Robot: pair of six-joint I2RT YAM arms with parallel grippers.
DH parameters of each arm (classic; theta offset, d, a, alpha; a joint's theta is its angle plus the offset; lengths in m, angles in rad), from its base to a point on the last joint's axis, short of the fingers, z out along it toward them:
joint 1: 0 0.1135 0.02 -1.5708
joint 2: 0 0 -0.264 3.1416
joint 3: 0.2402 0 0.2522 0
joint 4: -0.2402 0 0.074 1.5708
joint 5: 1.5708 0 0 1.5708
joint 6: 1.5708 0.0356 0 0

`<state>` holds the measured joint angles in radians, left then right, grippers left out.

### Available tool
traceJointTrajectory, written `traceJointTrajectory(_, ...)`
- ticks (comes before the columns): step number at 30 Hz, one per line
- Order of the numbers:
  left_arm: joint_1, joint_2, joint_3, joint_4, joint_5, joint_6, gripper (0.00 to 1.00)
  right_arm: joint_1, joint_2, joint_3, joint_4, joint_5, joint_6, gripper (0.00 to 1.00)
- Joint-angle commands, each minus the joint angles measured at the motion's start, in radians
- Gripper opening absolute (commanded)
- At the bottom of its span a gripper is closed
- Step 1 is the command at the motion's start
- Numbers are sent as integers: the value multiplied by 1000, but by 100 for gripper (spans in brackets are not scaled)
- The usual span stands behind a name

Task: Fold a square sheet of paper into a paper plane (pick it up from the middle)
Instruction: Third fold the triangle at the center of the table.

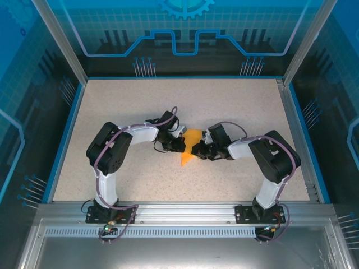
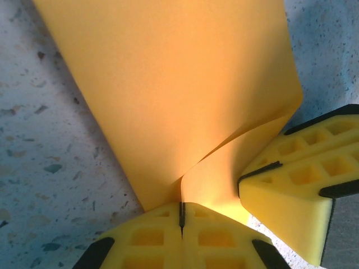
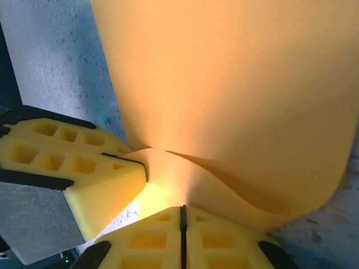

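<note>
The square sheet of paper (image 1: 188, 152) is orange-yellow and shows from above as a small angular shape with a point toward the near edge, at mid-table. My left gripper (image 1: 180, 142) is at its left side and my right gripper (image 1: 198, 150) at its right. In the left wrist view the paper (image 2: 168, 84) curls up into my left gripper (image 2: 181, 217), which is shut on its edge. The right gripper's yellow fingers (image 2: 297, 190) sit close beside it. In the right wrist view the paper (image 3: 235, 84) bows up into my right gripper (image 3: 182, 218), also shut on it, with the left gripper's fingers (image 3: 73, 174) alongside.
The speckled beige table (image 1: 140, 106) is ringed by a blue rim and aluminium frame posts (image 1: 61, 42). Both arms bend inward from their bases at the near edge (image 1: 179, 210). Bare tabletop lies behind and to both sides of the paper.
</note>
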<state>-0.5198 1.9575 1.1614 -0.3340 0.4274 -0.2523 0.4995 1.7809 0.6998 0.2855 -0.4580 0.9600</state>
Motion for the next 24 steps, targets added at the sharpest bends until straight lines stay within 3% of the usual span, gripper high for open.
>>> traceJointTrajectory(1, -3, 38, 6, -44, -7, 28, 4, -11, 33, 2, 12, -2, -19, 9)
traceJointTrajectory(11, -2, 35, 3, -46, -11, 31, 4, -58, -78, 24, -60, -32, -52, 10)
traceJointTrajectory(24, -2, 33, 9, -46, -7, 27, 4, -108, 12, 52, -71, -40, -81, 9)
